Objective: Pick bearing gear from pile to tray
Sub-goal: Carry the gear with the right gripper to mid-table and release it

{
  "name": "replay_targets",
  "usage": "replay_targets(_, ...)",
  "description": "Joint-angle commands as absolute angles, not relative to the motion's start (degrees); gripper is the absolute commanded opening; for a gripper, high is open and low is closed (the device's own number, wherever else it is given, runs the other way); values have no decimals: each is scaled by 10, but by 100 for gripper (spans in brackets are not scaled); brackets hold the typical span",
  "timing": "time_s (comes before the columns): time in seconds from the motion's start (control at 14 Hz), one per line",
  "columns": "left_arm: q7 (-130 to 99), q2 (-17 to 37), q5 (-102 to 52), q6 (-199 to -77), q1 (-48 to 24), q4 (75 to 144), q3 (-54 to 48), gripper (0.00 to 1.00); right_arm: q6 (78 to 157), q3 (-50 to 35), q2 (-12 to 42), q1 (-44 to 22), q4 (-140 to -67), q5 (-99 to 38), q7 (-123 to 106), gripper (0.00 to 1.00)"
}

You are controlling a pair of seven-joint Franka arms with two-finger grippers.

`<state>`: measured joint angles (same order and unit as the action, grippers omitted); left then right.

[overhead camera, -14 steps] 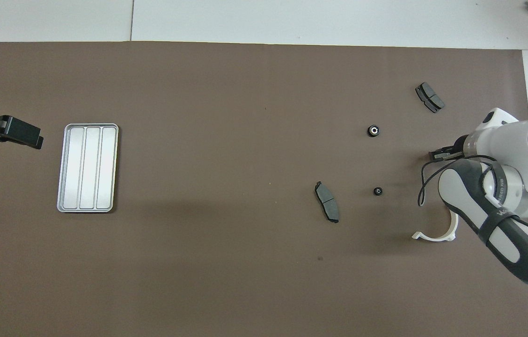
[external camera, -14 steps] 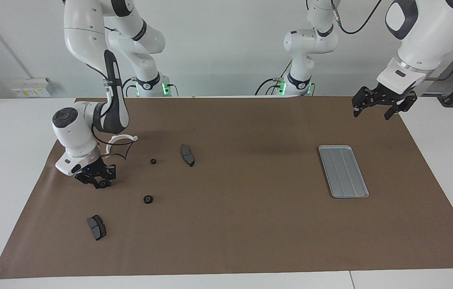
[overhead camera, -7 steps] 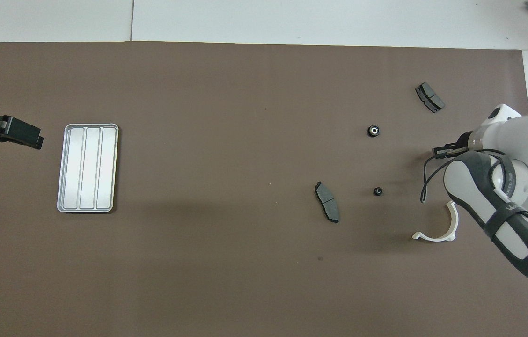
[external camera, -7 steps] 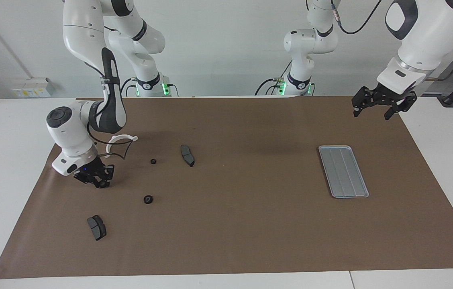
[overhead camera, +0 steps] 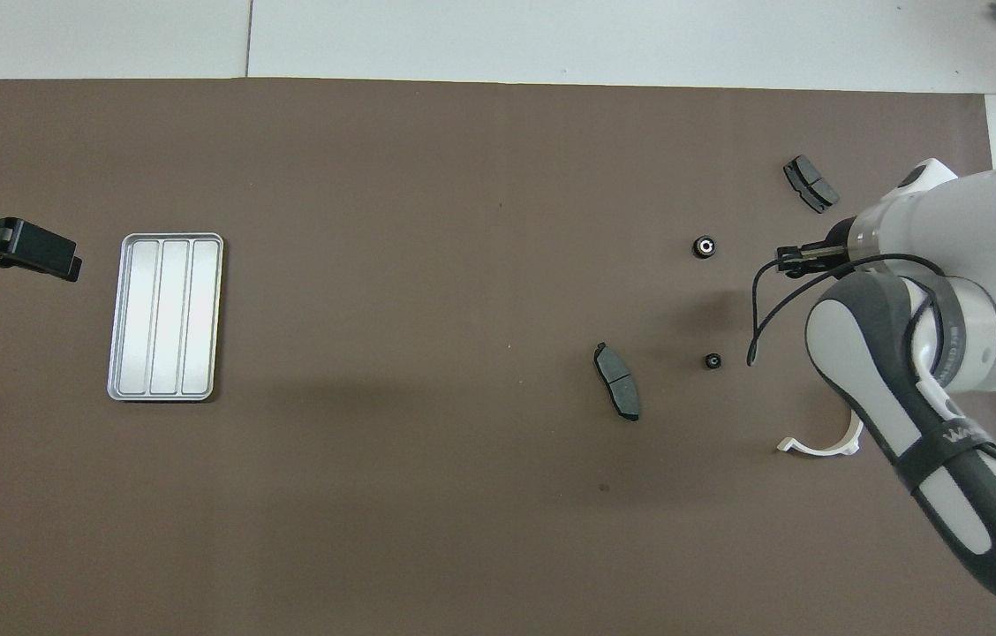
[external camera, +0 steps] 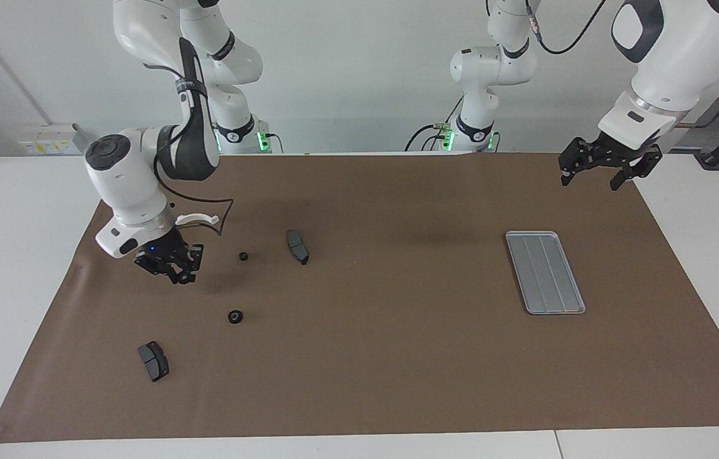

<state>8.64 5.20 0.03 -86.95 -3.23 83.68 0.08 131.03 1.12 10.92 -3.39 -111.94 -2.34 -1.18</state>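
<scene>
The right end effector [external camera: 174, 271] is hanging over the brown mat at the pile, closed on a small black gear, though the part is hard to make out. Two more gears [external camera: 235, 316] [external camera: 243, 256] are lying flat nearby. The tray [external camera: 545, 272] is sitting toward the left arm's end of the desk, its long axis running away from the robots. The left end effector [external camera: 594, 172] is waiting open, raised near the mat's corner.

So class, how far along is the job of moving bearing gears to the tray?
Done: nothing; the tray is empty. In hand: the right gripper appears to hold one gear above the mat. Left: two gears on the mat. The left gripper waits open.
</scene>
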Motion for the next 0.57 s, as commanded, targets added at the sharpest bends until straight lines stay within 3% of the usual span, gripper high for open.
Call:
replay_targets(0.0, 87, 38, -2, -876, -29, 853, 1, 100, 1288, 12, 115, -89, -1088, -35, 76, 0)
replay_targets(0.36, 87, 38, -2, -876, -29, 853, 1, 100, 1302, 12, 125, -208, -1068, -29, 267, 0)
replay_targets(0.5, 87, 39, -2, -876, -29, 853, 1, 100, 1321, 12, 156, -257, -1036, -28, 346, 0)
